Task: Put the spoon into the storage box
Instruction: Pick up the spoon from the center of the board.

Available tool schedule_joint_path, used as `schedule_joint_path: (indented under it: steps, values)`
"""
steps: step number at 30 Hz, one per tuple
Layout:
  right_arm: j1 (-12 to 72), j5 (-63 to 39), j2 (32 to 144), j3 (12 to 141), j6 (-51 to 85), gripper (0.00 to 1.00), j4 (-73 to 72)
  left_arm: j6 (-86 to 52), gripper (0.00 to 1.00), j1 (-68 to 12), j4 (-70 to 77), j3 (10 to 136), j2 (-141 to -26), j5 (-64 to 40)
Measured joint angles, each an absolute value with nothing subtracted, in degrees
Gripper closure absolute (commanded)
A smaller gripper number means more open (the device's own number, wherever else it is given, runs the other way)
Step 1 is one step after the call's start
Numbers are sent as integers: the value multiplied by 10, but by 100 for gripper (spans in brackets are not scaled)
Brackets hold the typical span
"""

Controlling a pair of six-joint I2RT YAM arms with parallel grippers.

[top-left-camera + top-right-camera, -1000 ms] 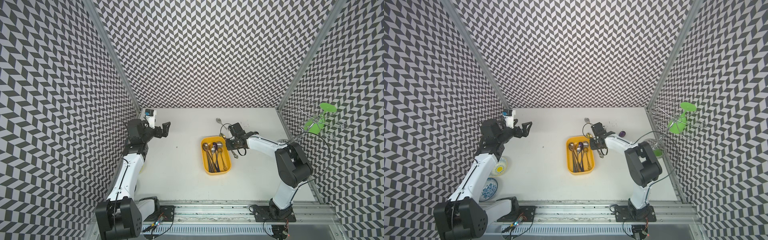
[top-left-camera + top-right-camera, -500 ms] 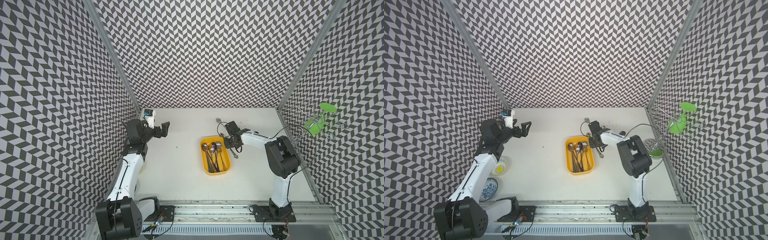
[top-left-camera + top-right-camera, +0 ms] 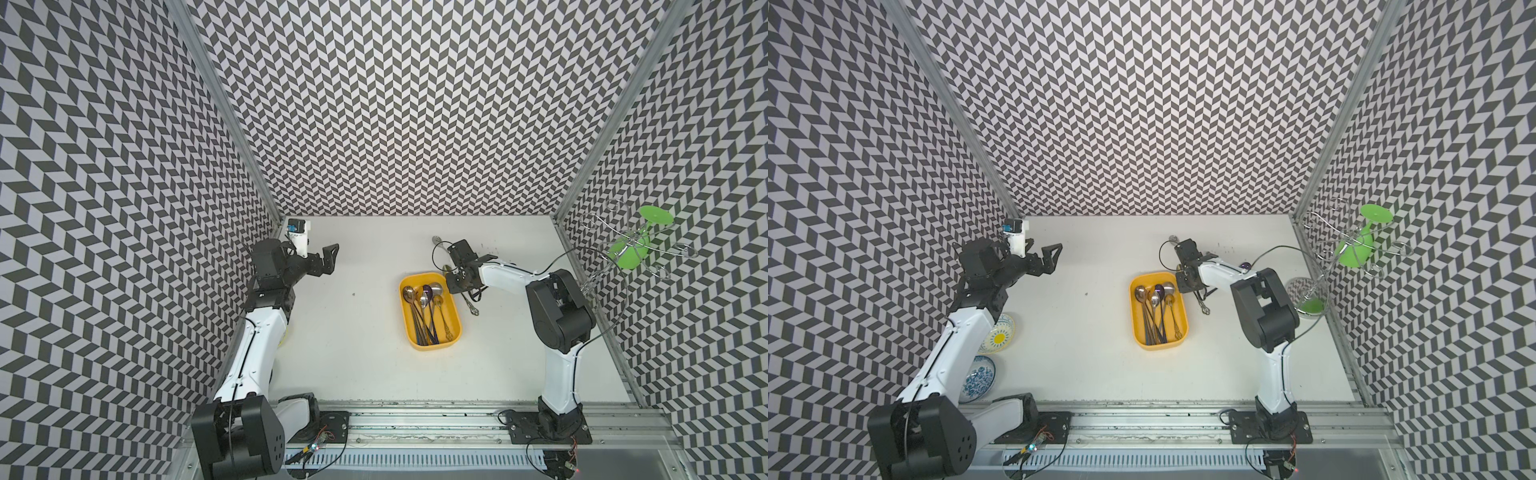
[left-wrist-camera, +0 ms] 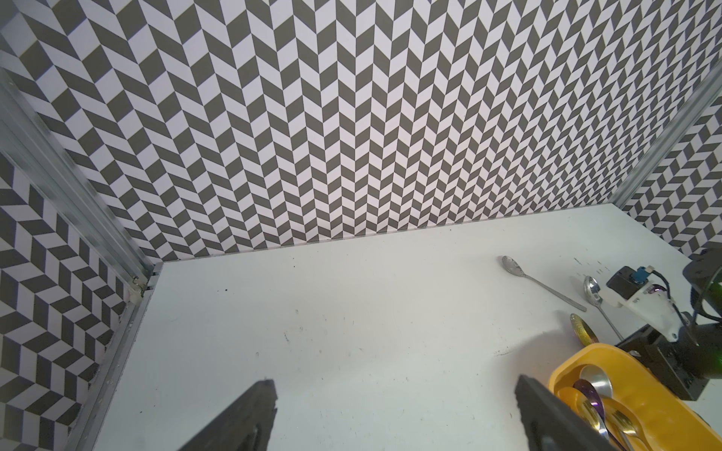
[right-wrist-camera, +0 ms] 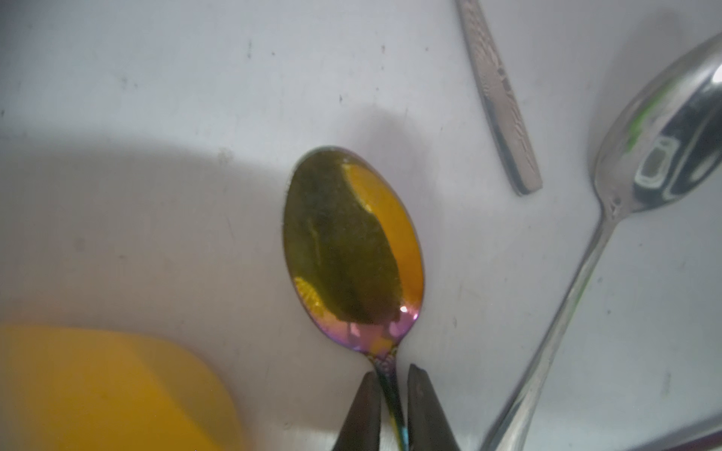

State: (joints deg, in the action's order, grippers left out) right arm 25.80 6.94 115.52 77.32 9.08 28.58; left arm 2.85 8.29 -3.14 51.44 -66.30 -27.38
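Spoons (image 3: 424, 299) lie inside the storage box (image 3: 432, 348) in both top views. It sits mid-counter, and the right claw (image 3: 456, 279) is low beside its far corner, toward the counter's right edge.

Left wrist: the left claw (image 4: 394, 418) gapes wide and is empty.

Right wrist: fingers (image 5: 367, 410) pinch the neck of the iridescent spoon (image 5: 351, 242), whose bowl seems to rest on the counter (image 5: 136, 117).

Note: lift straight up to clear the box wall, and avoid the silver spoon (image 5: 660, 156) alongside.

spoon (image 5: 351, 242): iridescent gold-purple, bowl up, neck pinched in right gripper (image 5: 390, 375), just beside storage box corner; storage box (image 3: 432, 347): shallow yellow tub, upright, other spoons (image 3: 424, 307) inside
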Motion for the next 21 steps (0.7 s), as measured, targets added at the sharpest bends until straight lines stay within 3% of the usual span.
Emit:
schedule_joint_path:
  steps: [7, 21]
  values:
    - [258, 79, 1144, 772, 91, 100, 321, 28, 0, 84, -30, 514, -663, -275]
    - [259, 38, 1049, 769, 110, 100, 409, 26, 1, 84, -30, 514, -663, -280]
